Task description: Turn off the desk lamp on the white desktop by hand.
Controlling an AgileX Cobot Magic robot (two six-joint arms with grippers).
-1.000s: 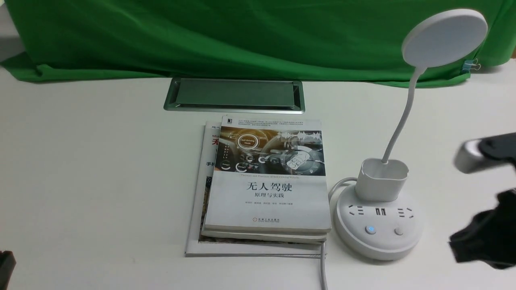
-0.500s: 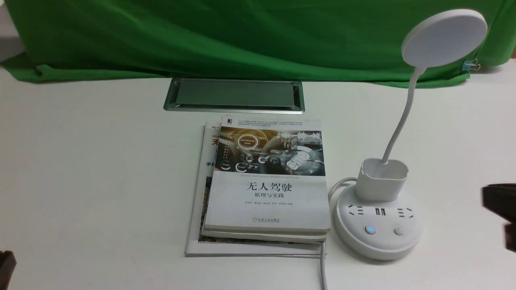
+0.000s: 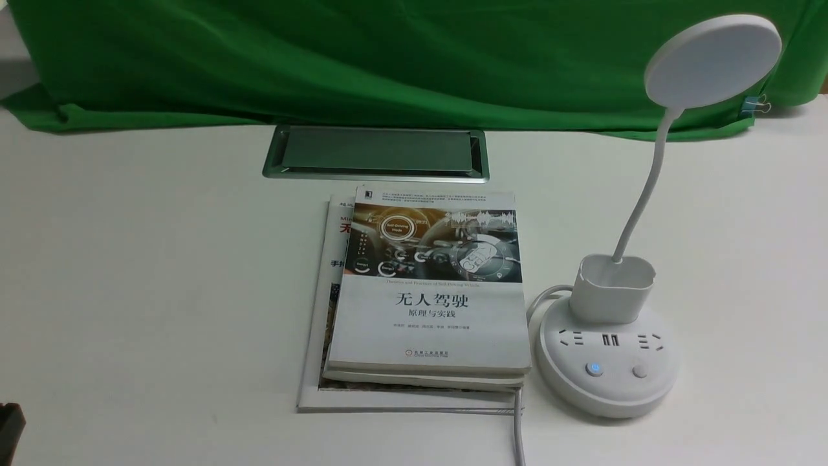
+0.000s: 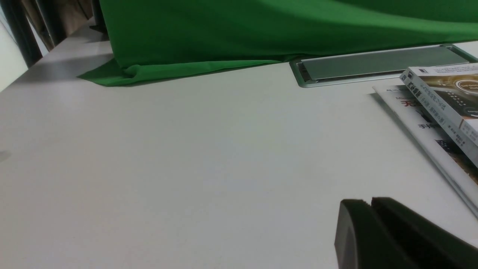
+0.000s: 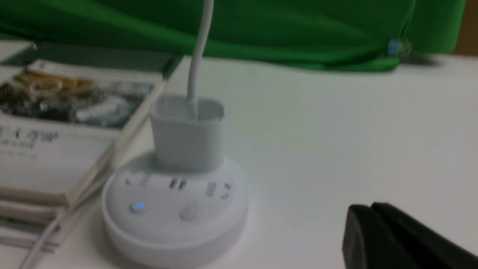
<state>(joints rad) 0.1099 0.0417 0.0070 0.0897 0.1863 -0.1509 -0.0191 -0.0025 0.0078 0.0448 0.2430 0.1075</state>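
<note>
Desk lamp (image 3: 711, 61) stands upright on the white desktop (image 3: 162, 259), robot's right side, just beside the book stack (image 3: 430, 323). Disc head looks unlit, grey-white underside. Left of the two base buttons (image 3: 594, 369) glows blue; the other button (image 3: 640, 371) is plain. Judgement: light probably off already, blue likely socket power only; can't confirm from these views.

Left gripper (image 4: 369, 201): fingers together, no visible gap, nothing held. Right gripper (image 5: 368, 206): same, fingertips meeting, nothing held, apart from the base; that wrist view is blurry.

Handling: round base (image 3: 608, 398) likely the heaviest part, smooth hard plastic, should sit fairly steady under a light press. Thin neck (image 3: 643, 194) probably bends and springs; bad place to grab. Head likely light, easy to knock or scuff. Cup holder (image 3: 611, 291) thin-walled, may flex if squeezed. Cable (image 3: 519, 427) could tug the base if snagged.

Where to take hold: no grasp needed. If a press is still required, come down on the button with closed fingertips, straight and gentle, clear of neck and cup. Off-centre push could skid the base. If it must be moved, hold by the base rim.
</note>
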